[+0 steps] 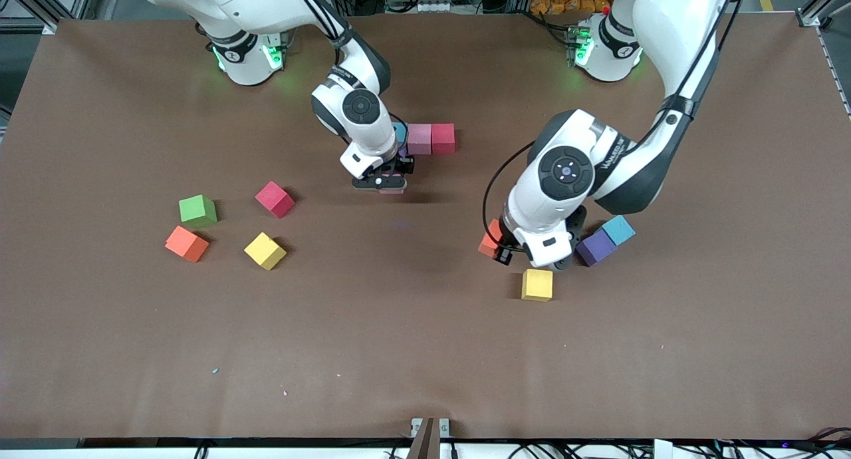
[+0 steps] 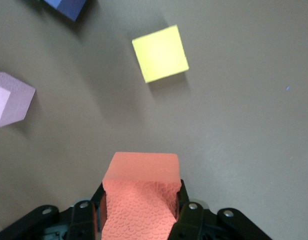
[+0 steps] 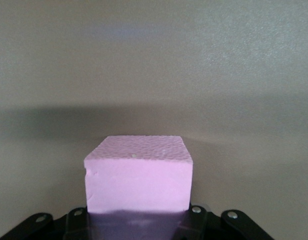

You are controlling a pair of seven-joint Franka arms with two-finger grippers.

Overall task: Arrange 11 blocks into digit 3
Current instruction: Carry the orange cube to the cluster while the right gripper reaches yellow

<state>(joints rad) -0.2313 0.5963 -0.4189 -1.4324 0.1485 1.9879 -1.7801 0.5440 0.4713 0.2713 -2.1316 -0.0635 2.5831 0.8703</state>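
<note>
Right hand, upper centre of the frame, pinches a pink block below the started row; left hand, right of centre, pinches an orange block beside the yellow block. Risk: soft foam may twist in either pinch and land askew, or a descending hand may nudge the row.

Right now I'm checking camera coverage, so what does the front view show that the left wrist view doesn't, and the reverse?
Only the front view shows the right end effector shut on a pink foam cube, the pink and red foam cubes set side by side beside that arm, and the green foam cube toward the right arm's end of the brown table.

Only the left wrist view shows the left end effector's fingers pinching the orange foam cube.

Both show that orange cube and the yellow foam cube beside it.
</note>
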